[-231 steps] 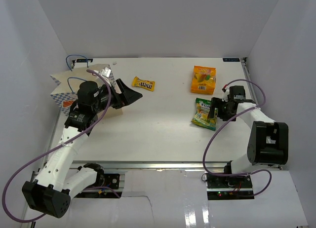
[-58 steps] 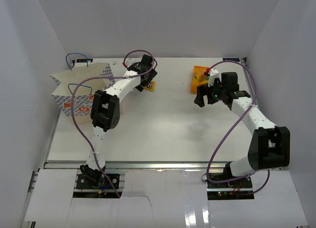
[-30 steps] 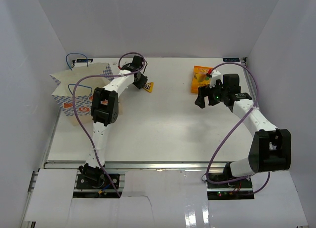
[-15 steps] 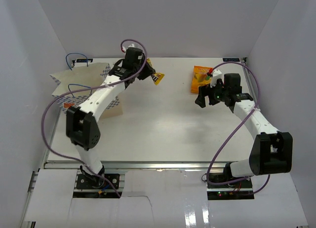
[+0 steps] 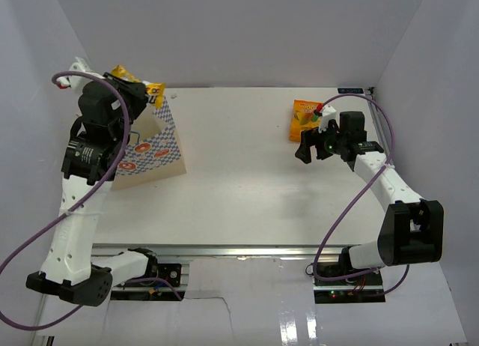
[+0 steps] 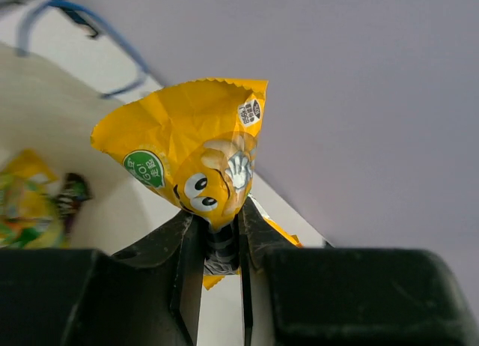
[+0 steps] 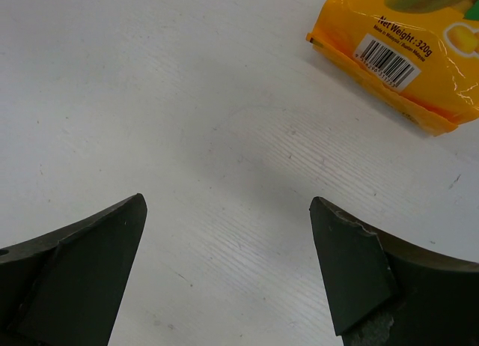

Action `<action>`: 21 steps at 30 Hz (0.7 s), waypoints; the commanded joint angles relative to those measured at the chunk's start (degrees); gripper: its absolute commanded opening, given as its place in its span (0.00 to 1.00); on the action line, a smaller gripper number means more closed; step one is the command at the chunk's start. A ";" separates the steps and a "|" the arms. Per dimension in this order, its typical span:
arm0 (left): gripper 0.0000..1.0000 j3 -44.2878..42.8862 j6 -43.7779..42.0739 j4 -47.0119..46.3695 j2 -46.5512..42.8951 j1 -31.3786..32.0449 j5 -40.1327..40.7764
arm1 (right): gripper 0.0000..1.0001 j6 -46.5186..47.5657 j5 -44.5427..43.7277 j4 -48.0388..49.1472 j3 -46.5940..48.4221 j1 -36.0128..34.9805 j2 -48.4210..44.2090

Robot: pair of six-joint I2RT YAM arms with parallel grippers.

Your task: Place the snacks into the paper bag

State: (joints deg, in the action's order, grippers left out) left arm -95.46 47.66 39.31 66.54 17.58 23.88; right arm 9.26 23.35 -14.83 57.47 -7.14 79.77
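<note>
- Yellow packet [image 5: 139, 85] first, from the top camera: I count one, held high by my left claw [image 5: 141, 96] above the paper bag [image 5: 153, 147] at the far-left corner of the bench [image 5: 247, 189]. There is one bag, its patterned side wall turned to the camera, and it looks to be leaning.
- In the same view, one orange pouch [image 5: 308, 119] lies flat toward the far-right corner. My right claw [image 5: 303, 153] hovers just beside its near edge, touching nothing.
- On the left wrist camera, the claw is clamped on the middle of the packet, which stands upright between the fingers [image 6: 165, 245].
- Below and to the left I look into the tan inside of the bag. It holds one green-yellow pouch [image 6: 21, 207] with one dark wrapped bar [image 6: 72, 190] beside it. One blue cord handle [image 6: 112, 43] arcs over the far rim. I cannot tell whether other yellow packets lie in there.
- My judgement on the drop: I should bring the packet squarely over the mouth, lower it past the rim, and only then let go. The fingers must stay clear of the cord and the wall, since the bag looks light enough to tip.
- On the right wrist camera, the jaws are spread wide with only bare bench between them. One corner of the orange pouch, barcode up, lies just beyond.
</note>
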 commanded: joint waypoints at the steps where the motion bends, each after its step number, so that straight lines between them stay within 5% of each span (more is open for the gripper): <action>1: 0.25 1.76 0.33 11.13 1.31 -4.74 8.45 | 0.96 -0.64 1.43 0.86 1.76 0.28 -0.14; 15: 0.30 10.91 0.67 3.94 4.99 -15.81 3.38 | 0.96 0.94 2.05 0.33 1.76 0.37 -1.19; 21: 0.59 10.99 1.82 3.40 6.50 -17.06 -0.49 | 0.95 1.38 0.12 0.15 3.43 0.28 0.03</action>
State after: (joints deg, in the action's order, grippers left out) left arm -84.77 48.40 44.31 74.13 0.80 26.41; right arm 9.67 24.27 -15.03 57.65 -7.14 79.79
